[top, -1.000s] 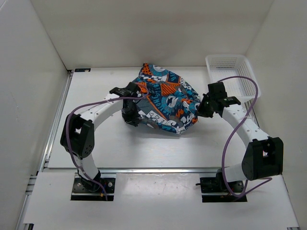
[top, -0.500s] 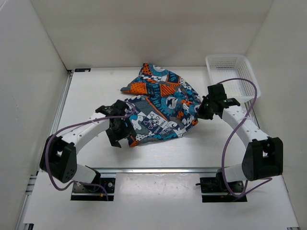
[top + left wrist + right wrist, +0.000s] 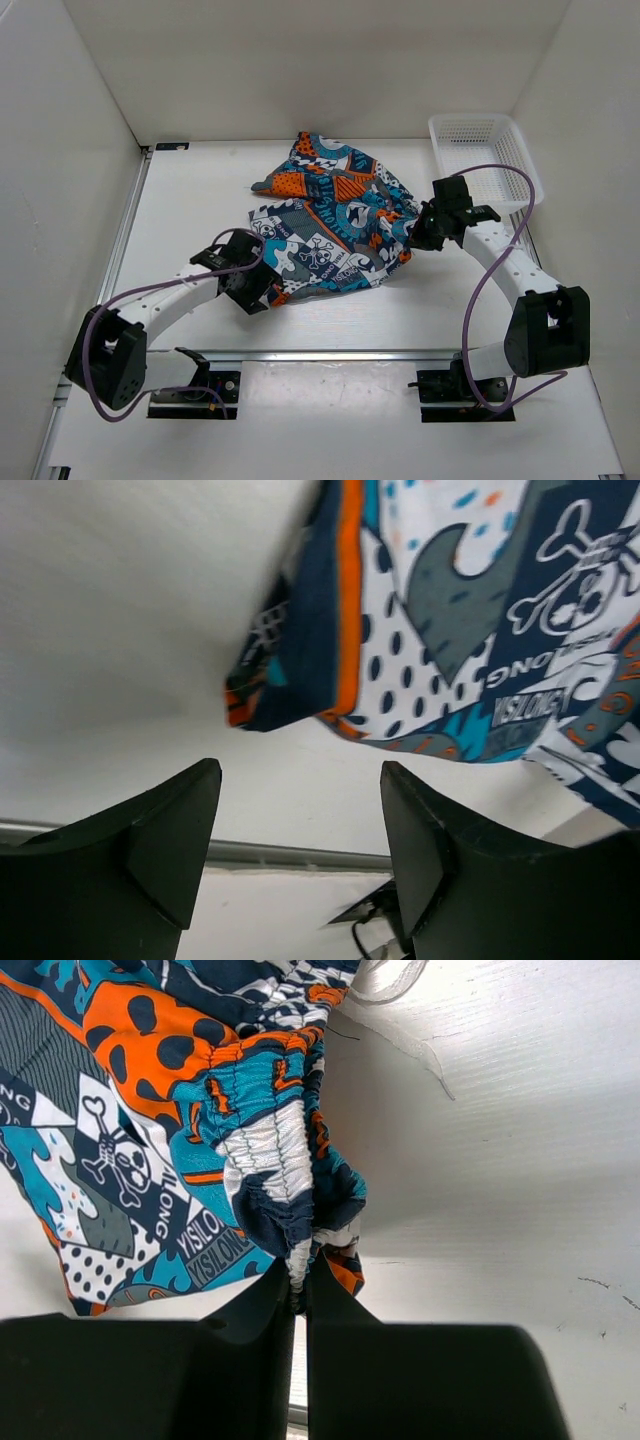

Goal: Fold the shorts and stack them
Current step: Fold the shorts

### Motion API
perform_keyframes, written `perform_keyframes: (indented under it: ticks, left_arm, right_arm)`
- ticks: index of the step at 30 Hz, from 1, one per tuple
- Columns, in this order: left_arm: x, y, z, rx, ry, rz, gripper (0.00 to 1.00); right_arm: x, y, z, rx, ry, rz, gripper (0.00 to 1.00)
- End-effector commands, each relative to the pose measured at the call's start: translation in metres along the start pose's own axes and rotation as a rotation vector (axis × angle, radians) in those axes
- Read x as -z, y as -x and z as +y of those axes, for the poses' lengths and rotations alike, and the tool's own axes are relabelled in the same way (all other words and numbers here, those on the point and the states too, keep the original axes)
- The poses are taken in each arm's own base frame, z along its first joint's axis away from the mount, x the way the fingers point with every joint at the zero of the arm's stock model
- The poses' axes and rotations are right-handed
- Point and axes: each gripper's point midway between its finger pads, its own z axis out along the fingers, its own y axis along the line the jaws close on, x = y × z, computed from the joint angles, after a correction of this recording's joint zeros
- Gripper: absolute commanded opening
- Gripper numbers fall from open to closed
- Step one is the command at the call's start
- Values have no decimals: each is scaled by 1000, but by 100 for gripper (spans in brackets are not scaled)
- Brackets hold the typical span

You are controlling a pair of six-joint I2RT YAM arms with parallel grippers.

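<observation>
Shorts (image 3: 335,215) of soft cloth, printed in teal, orange, white, grey and navy with skulls and lettering, lie crumpled at the middle of the white table (image 3: 190,200), left of the white plastic mesh basket (image 3: 470,122) in the far right corner. Right gripper (image 3: 413,238): fingers pinched together on the gathered elastic waistband at the cloth's right edge. Left gripper (image 3: 258,292): jaws spread apart and empty, just beside the navy-and-orange hem at the near left corner, apart from it.
</observation>
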Motion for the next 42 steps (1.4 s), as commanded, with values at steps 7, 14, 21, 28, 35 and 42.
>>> perform_keyframes:
  ticks: [7,14,21,28,35,42]
  left_arm:
    - [-38,-15,1,73,77,39,69]
    - [-48,-8,0,43,112,-5,49]
    - [-14,8,-31,-55,32,-61,10]
    - [170,85,-90,-214,-114,-430,10]
    - [373,110,-94,-174,-437,-787,10]
    - [504,102,-20,0,-741,-1007,10]
  right_arm:
    - [8,8,7,24,44,-37,0]
    - [8,8,7,24,44,-37,0]
    - [20,16,9,46,36,-66,0]
    - [98,59,35,135,66,-233,0]
    - [236,90,77,266,200,-487,0]
    - [365,60,102,415,422,-716,0]
